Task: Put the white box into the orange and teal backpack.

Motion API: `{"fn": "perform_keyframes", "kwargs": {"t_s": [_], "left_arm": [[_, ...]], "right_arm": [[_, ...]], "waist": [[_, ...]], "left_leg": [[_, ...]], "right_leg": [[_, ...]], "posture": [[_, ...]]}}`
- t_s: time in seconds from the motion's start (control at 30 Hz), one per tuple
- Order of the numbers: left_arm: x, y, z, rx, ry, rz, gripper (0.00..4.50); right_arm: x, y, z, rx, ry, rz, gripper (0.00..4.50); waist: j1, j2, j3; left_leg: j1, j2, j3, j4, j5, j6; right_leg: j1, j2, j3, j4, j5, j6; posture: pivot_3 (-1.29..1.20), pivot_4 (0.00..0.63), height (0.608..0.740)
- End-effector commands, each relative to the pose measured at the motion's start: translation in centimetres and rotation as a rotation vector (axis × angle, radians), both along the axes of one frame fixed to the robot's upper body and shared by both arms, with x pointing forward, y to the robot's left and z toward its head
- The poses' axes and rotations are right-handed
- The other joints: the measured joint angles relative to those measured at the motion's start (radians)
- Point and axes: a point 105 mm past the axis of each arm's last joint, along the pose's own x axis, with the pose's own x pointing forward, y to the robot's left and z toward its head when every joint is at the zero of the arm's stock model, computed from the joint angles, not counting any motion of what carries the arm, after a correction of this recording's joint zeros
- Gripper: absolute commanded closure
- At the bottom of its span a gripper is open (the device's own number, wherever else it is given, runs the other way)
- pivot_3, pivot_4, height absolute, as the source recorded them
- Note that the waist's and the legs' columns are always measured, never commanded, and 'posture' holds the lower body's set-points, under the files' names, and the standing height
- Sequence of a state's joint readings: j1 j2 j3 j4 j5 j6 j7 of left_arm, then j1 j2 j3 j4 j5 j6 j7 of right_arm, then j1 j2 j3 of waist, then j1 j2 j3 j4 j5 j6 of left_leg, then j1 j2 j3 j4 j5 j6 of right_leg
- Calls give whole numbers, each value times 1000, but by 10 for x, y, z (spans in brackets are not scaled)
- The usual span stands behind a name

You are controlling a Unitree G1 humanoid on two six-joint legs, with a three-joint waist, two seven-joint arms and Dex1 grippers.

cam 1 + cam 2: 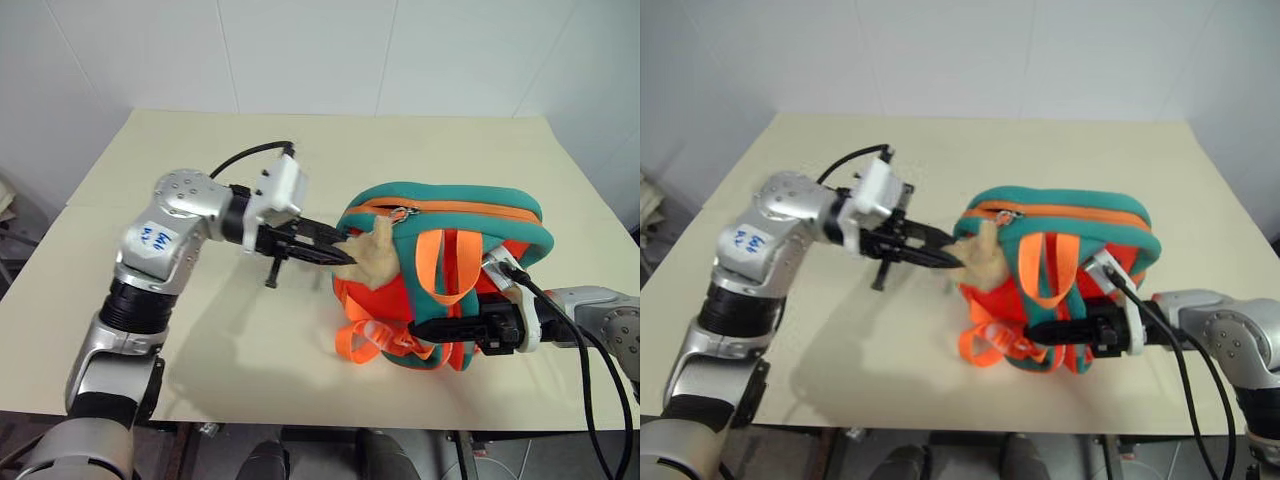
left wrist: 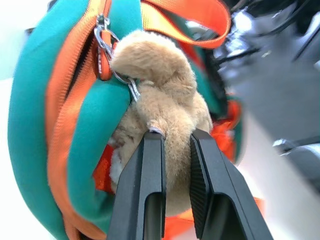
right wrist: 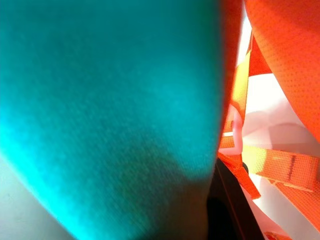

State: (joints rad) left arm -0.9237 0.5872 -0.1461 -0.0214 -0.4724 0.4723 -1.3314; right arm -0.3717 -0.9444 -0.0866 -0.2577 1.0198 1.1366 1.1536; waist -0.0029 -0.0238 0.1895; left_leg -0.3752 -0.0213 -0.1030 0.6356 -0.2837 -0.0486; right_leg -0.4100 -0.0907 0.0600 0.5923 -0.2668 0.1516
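— How was the left arm set?
— It reached in from the left, elbow bent, forearm running roughly level toward the middle. The left gripper pointed rightward and slightly down, its two black fingers nearly together, pinching the teddy bear on the orange and teal backpack.
— And the right?
— It came in low from the right, wrist turned so the right gripper pointed leftward along the table side of the backpack. Its fingers lay close together, pressed against the backpack's lower straps; they were clamped on the backpack.
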Motion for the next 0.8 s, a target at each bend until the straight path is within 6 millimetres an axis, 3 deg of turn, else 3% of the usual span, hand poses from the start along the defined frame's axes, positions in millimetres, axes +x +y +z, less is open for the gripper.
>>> {"fn": "perform_keyframes", "kwargs": {"t_s": [0.03,0.33,0.57,0.8], "left_arm": [[5,27,27,-70,-10,49,4096],[40,77,23,-61,48,261,4096],[58,102,11,-58,133,350,4096],[76,105,-35,26,265,417,4096]], "right_arm": [[-3,3,5,9,-21,21,3914],[-3,3,4,12,-20,17,3914],[-4,3,4,13,-17,14,3914],[-5,3,4,16,-17,8,3914]], "waist": [[0,0,0],[1,0,0],[0,0,0],[-1,0,0]], "left_leg": [[0,0,0,0,0,0],[0,0,0,0,0,0],[0,0,0,0,0,0],[0,0,0,-1,0,0]], "right_leg": [[0,0,0,0,0,0],[0,0,0,0,0,0],[0,0,0,1,0,0],[0,0,0,2,0,0]], "posture": [[0,150,740],[0,150,740],[0,150,740],[0,150,740]]}}
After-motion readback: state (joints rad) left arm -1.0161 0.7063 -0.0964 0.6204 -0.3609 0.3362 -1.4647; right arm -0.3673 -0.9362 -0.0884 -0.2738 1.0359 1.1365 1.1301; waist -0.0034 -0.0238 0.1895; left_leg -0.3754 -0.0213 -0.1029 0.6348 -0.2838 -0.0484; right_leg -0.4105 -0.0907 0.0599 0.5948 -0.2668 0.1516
